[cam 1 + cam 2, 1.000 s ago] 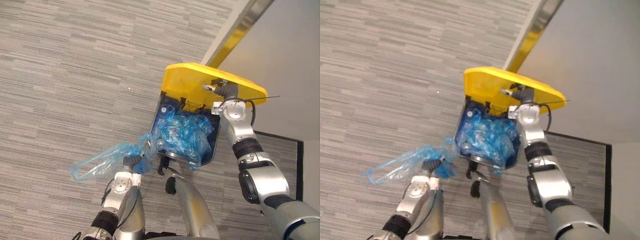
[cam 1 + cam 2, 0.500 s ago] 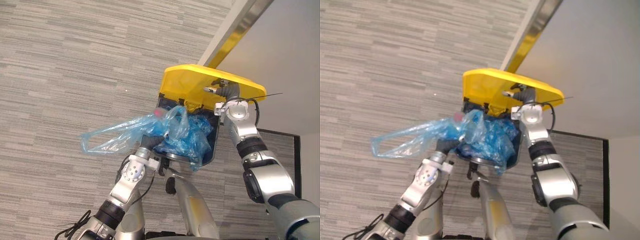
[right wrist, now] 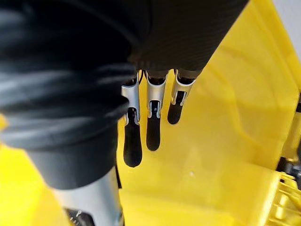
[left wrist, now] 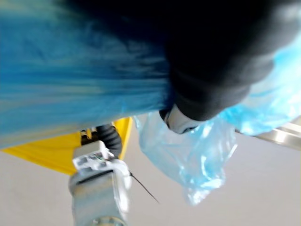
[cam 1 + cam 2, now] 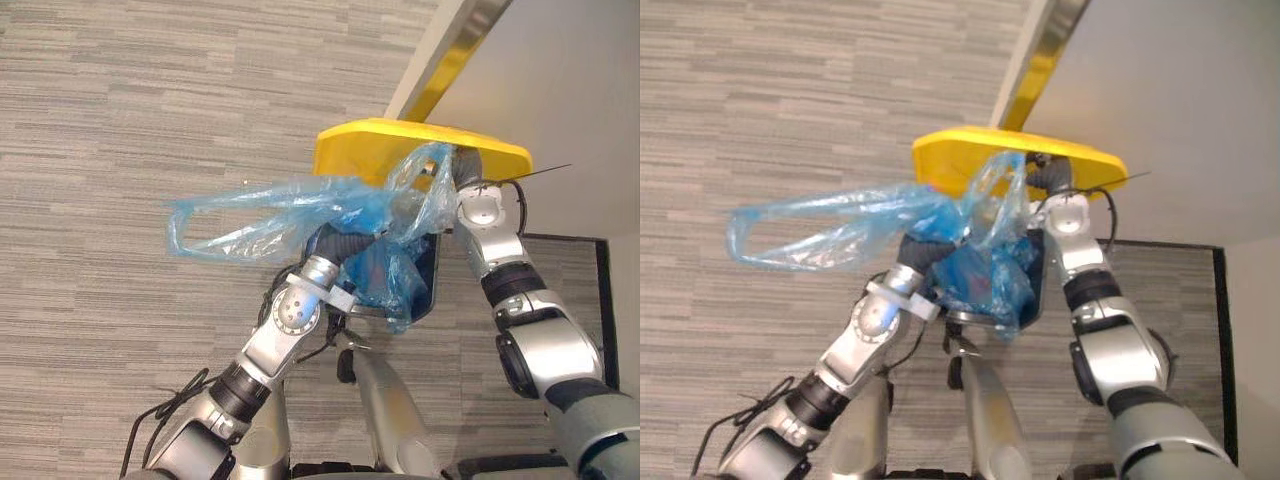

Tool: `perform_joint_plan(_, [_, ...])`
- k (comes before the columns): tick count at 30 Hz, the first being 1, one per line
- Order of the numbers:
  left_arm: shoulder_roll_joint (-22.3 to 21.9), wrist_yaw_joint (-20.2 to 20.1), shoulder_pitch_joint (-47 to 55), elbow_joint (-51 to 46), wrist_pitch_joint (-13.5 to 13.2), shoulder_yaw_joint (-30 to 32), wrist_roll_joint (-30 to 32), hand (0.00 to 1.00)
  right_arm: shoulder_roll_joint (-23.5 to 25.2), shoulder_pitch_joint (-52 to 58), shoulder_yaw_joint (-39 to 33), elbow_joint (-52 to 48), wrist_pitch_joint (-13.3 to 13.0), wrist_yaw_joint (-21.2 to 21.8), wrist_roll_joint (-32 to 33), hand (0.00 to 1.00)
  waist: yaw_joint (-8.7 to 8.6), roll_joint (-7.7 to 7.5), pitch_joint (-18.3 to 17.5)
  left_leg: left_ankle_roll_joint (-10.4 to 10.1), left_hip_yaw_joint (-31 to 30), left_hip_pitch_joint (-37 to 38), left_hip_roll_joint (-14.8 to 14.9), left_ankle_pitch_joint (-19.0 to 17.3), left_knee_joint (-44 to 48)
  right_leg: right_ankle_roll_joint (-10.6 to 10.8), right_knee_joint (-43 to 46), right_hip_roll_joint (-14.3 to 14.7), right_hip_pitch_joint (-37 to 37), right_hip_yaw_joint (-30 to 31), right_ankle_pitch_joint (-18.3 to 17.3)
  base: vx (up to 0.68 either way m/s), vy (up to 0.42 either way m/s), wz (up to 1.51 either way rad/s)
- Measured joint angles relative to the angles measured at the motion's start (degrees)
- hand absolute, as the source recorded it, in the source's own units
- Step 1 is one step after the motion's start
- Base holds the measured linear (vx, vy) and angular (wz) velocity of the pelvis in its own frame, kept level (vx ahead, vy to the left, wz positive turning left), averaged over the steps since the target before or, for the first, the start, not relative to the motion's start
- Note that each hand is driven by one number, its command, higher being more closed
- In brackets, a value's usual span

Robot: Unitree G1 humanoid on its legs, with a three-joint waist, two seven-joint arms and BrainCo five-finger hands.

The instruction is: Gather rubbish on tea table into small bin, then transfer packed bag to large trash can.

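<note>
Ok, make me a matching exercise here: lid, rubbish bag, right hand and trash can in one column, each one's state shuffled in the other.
1 lid
2 rubbish bag
3 right hand
4 trash can

A lined with blue plastic
B fingers straight against the lid
C tipped up, open
D held up, partly over the can

Pairs: 1-C, 2-D, 3-B, 4-A

Grey striped carpet floor (image 5: pixel 120 100). One dark trash can (image 5: pixel 432 288) stands directly on it, with its yellow lid (image 5: pixel 350 150) raised. The can is just beside a light wall (image 5: pixel 570 80). A shiny metal strip (image 5: pixel 455 50) runs between floor and wall.
</note>
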Motion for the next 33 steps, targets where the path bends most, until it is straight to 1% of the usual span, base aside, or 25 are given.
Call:
perform_joint_plan(3, [-0.24,0.13,-2.29,6.58,1.92,-0.09,0.63,1.0,0.08,0.24,-0.01,-2.93,0.03,-0.19,-0.02,0.0,-0.51,0.42,0.49,-0.06,0.32,-0.84,0.19,0.02,0.45,-0.19,0.02,0.32,-0.7,0.08,0.31,0.01,-0.008,-0.03])
perform_joint_plan(7, [-1.05,0.91,-6.74,14.63,3.62,-1.2,2.29,1.0,0.73,1.43,-0.25,-7.87,-0.01,-1.72,-0.09,0.0,-0.9,0.38,0.55,-0.03,0.98,-3.98,0.67,-0.23,2.05,-0.19,0.68,0.4,-3.51,0.19,0.3,0.0,-0.005,-0.01])
perform_joint_plan(9, [-2.1,0.85,-9.18,18.65,4.45,-1.62,3.3,1.0,2.21,2.01,-0.52,-9.63,0.0,-2.22,-0.08,0.0,-0.95,0.34,0.79,-0.31,1.1,-5.14,1.08,-0.68,3.05,-0.21,0.96,0.68,-4.35,0.08,0.32,-0.02,-0.024,-0.04])
perform_joint_plan(11, [-3.46,0.81,-11.44,22.86,4.8,-1.86,4.47,1.0,4.02,2.03,-0.52,-11.08,-0.01,-2.31,-0.08,0.0,-0.98,0.35,0.87,0.04,1.12,-6.73,1.46,-1.35,4.47,-0.11,1.24,0.9,-5.6,-0.13,0.25,-0.03,-0.022,-0.05])
perform_joint_plan(14, [-5.0,0.78,-13.54,27.3,5.62,-1.8,6.79,1.0,6.52,1.94,-0.5,-13.72,-0.07,-2.63,-0.08,0.0,-0.89,0.34,0.94,-0.16,1.37,-9.72,2.0,-1.93,6.38,0.18,1.44,1.36,-8.0,-0.15,0.6,-0.02,-0.023,-0.08])
perform_joint_plan(16, [-5.8,0.56,-13.71,30.52,6.03,-0.06,8.74,1.0,8.51,1.84,-0.48,-14.49,-0.07,-3.16,-0.07,0.0,-0.79,0.32,0.95,-0.36,1.66,-10.94,2.31,-2.17,7.1,-0.12,1.6,1.67,-9.3,-0.1,0.87,0.0,-0.029,-0.1])
perform_joint_plan(19, [-6.15,-0.19,-13.78,33.0,7.07,2.24,11.47,1.0,9.74,1.79,-0.38,-15.13,-0.07,-3.43,-0.07,0.0,-0.53,0.32,0.95,-0.74,2.41,-11.74,3.04,-2.43,7.91,-0.43,2.04,2.16,-10.48,0.08,1.08,0.01,-0.027,-0.11])
perform_joint_plan(20, [-6.48,-0.2,-13.82,34.02,7.27,3.3,13.14,0.0,9.94,1.81,-0.24,-15.9,-0.07,-3.57,-0.07,0.0,-0.41,0.32,0.95,-0.87,2.68,-11.85,3.18,-2.54,8.17,-0.73,2.47,2.26,-10.82,0.23,1.27,0.02,-0.018,-0.14])
perform_joint_plan(21, [-6.74,-0.2,-13.79,35.03,7.46,4.27,14.04,0.0,10.22,1.82,0.0,-16.28,-0.06,-3.71,-0.06,0.0,-0.43,0.32,0.95,-0.85,2.87,-11.82,3.24,-2.57,8.14,-0.73,2.49,2.34,-10.84,0.39,1.27,0.01,-0.011,-0.12])
perform_joint_plan(23, [-7.44,-0.13,-13.63,37.59,8.61,7.71,18.64,0.0,10.82,1.81,0.84,-17.04,-0.07,-3.97,-0.07,0.0,-0.65,0.32,0.95,-0.29,2.93,-11.83,3.34,-2.91,8.06,-0.73,2.51,2.45,-10.86,0.68,1.26,0.0,-0.011,-0.08])
perform_joint_plan(24, [-7.78,-0.08,-13.47,38.7,9.01,9.48,19.87,0.0,10.84,1.82,1.29,-17.4,-0.07,-4.05,-0.06,0.0,-0.66,0.32,0.95,-0.25,3.04,-11.84,3.37,-2.95,8.04,-0.72,2.51,2.48,-10.9,0.79,1.25,0.0,-0.01,-0.05])
perform_joint_plan(27, [-8.3,0.57,-12.45,40.24,11.6,13.75,24.88,0.0,10.97,1.8,2.18,-19.37,-0.12,-4.17,-0.08,0.0,-0.69,0.32,0.95,-0.26,3.81,-11.96,3.72,-2.94,8.03,-0.89,2.58,2.54,-11.49,0.97,1.36,0.0,-0.014,-0.04])
perform_joint_plan(30, [-9.0,1.04,-11.55,40.94,14.24,15.97,29.95,0.0,10.94,1.8,2.65,-20.11,-0.11,-3.8,-0.1,0.0,-0.7,0.34,0.94,-0.29,4.16,-11.79,3.94,-2.92,7.86,-0.96,2.69,2.62,-11.5,0.97,1.41,0.0,-0.005,-0.01])
perform_joint_plan(33, [-9.38,1.01,-11.45,40.93,14.62,16.03,31.91,0.0,10.92,1.8,3.04,-20.84,-0.11,-3.51,-0.11,0.0,-0.69,0.35,0.92,-0.37,4.22,-11.63,3.95,-2.87,7.87,-1.04,3.31,2.56,-11.49,0.97,1.34,0.0,0.0,0.0])
